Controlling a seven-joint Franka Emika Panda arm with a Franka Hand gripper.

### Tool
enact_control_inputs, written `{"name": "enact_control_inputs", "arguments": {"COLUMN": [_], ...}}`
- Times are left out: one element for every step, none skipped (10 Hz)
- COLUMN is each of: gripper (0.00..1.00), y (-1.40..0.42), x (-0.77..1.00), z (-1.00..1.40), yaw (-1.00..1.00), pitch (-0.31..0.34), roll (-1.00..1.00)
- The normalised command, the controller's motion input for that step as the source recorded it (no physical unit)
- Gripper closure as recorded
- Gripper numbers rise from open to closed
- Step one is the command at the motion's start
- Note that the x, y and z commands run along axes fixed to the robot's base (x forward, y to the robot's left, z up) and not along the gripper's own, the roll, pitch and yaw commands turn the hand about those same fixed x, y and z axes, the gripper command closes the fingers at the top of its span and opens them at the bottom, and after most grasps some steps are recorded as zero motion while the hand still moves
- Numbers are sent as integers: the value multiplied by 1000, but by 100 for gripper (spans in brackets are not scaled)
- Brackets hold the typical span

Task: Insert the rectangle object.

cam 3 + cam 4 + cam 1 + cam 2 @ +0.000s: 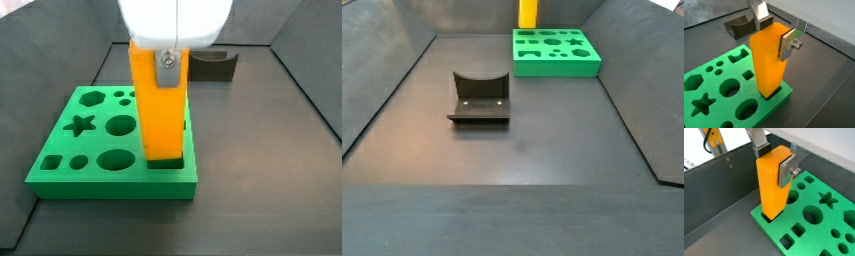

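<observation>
The rectangle object (pixel 767 60) is a long orange-yellow bar held upright. Its lower end hangs just above a rectangular slot at a corner of the green board (pixel 711 85). My gripper (pixel 775 31) is shut on the bar's upper part, one silver finger (pixel 789 44) flat against its side and the other at the opposite face. The bar (pixel 772 183), the board (pixel 817 223) and the gripper (pixel 774 159) show the same in both wrist views. In a side view the bar (pixel 160 110) hangs over the board (pixel 94 140) under the gripper (pixel 167 55). The bar (pixel 528 12) and board (pixel 556 52) show far off.
The dark fixture (pixel 480 97) stands on the grey floor apart from the board, also in a wrist view (pixel 739 26) and a side view (pixel 214 65). Sloped dark walls (pixel 396 70) enclose the floor. The board has several other shaped holes.
</observation>
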Motion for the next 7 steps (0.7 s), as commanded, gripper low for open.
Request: {"name": "enact_control_inputs", "arguments": {"gripper": [100,100,100,100,100,100,100], "y": [0,0,0,0,0,0,-3], "x": [0,0,0,0,51,131,63], "z": [0,-89,-146,-100,-69,-146,-200], "yaw": [0,-251,-480,-283,-111,-23,37], "pitch": [0,0,7,0,0,10,0], "roll": [4,86,4,-39,-7,0,-20]}}
